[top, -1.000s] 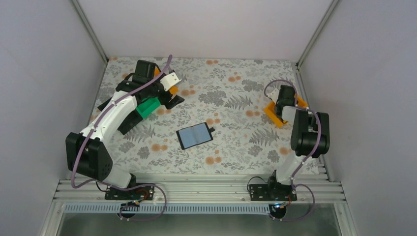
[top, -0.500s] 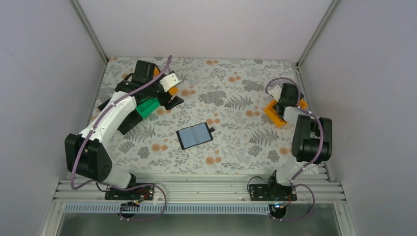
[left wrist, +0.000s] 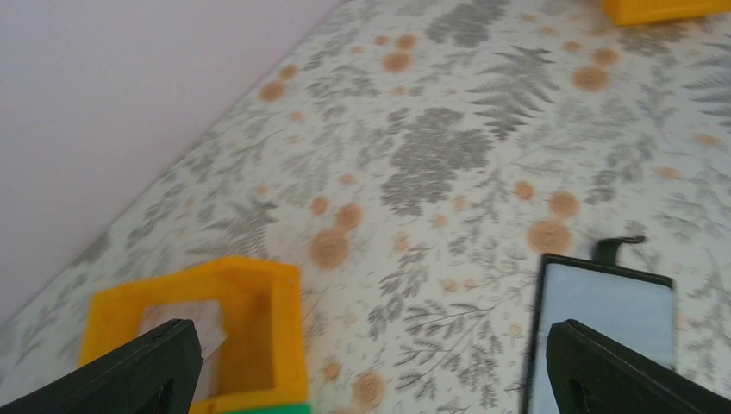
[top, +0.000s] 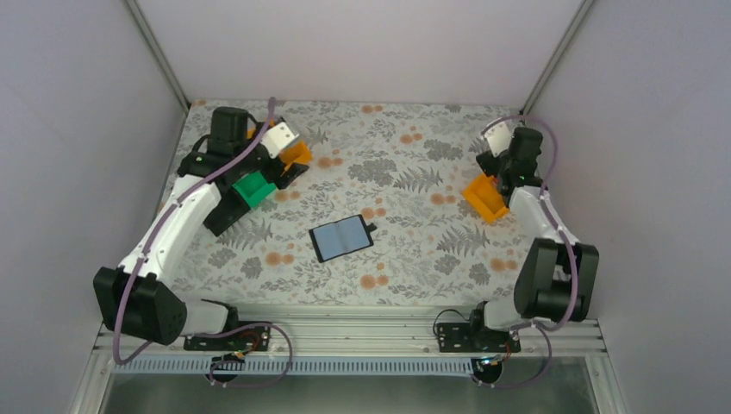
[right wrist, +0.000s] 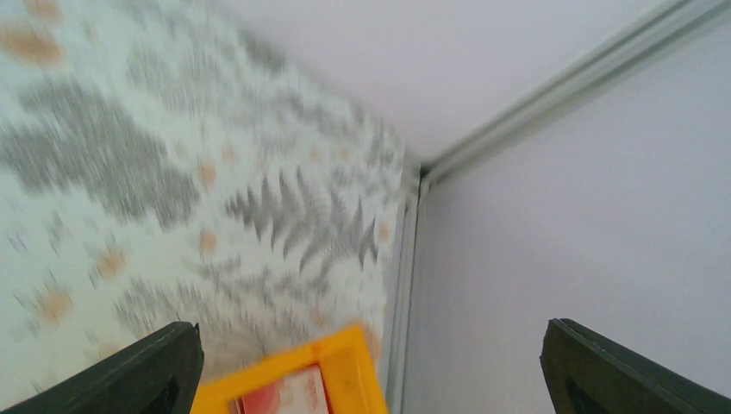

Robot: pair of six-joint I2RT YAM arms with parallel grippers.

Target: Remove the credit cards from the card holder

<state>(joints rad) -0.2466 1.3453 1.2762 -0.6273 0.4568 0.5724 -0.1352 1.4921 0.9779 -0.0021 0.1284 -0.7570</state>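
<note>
Floral-print table [top: 414, 164], enclosed on three sides by plain pale walls [top: 362, 52], with aluminium posts [top: 552, 65] rising at the far corners.

Left gripper [left wrist: 371, 329]: fingers spread wide with nothing between them, hanging above the far left part of the table. Just below it stands the left orange tray [left wrist: 289, 328], with a pale card [left wrist: 177, 321] lying flat inside. A green tray [top: 254, 188] sits just beside that tray's near side. A black tray [top: 226, 214] lies nearer still, partly under the arm.

Right gripper [right wrist: 369, 326]: fingers likewise spread wide and empty, raised near the far right corner, close to the side wall. Below it the right orange tray [right wrist: 349, 354], near the table's right edge, holds a red-and-white card [right wrist: 284, 398]. The card's print is too blurred to read.

Card holder [top: 342, 237]: black, opened flat at mid-table, well apart from both grippers and all trays. Its glossy bluish inner side faces up, and a small black tab [top: 371, 227] projects from the middle of its right edge. Whether any card sits in its pockets cannot be told. Bare table surrounds the holder on every side, and the widest free stretch lies between the two tray groups.
</note>
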